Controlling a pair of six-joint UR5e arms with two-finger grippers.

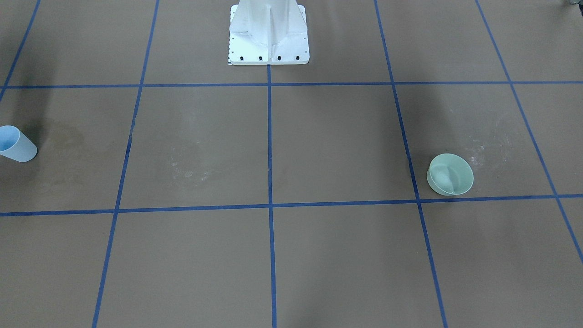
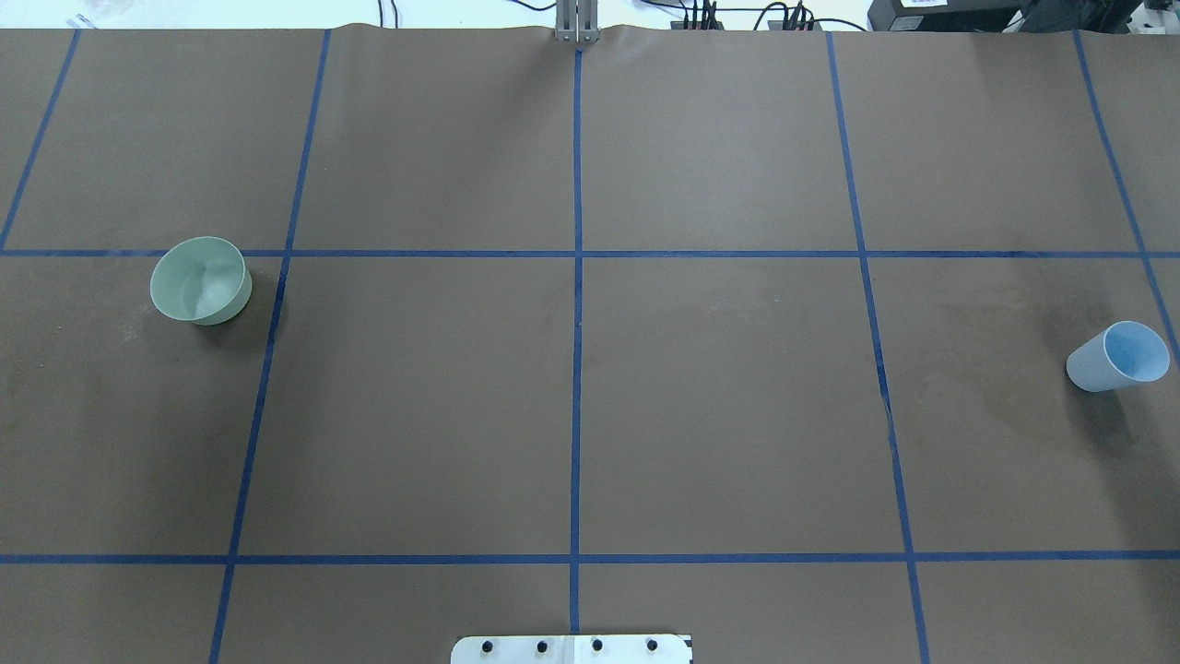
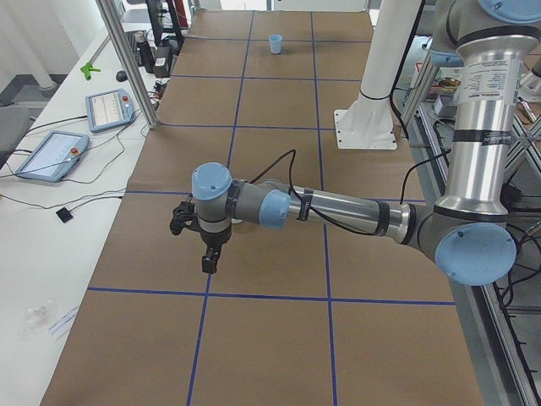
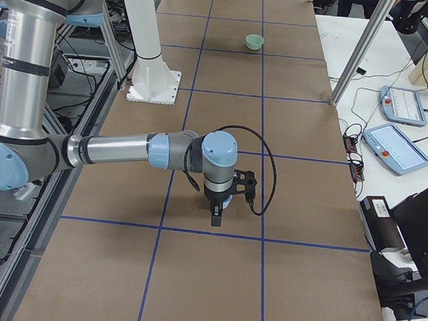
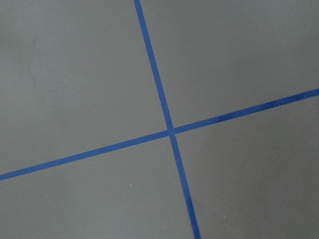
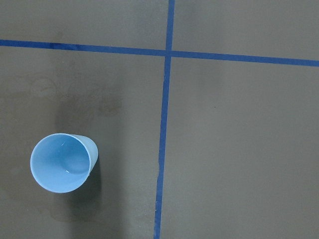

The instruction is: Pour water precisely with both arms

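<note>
At frame right on your brown paper surface, the smooth round green bowl holds white glare, perhaps the water. A tapered blue cup is at far left. For left arm and right arm, I cannot tell the jaws' state.

You'll find the left arm and the right arm built alike: silver-grey tubes joined by grey housings with round light-blue caps, each arm ending in a black claw, the left claw and the right claw. A thin black cable loops off each wrist, black bands ring the tubes, and the left arm's thick tube carries a printed label. The white pedestal has ribbed sides and a flat base plate with a row of dark bolts.
</note>
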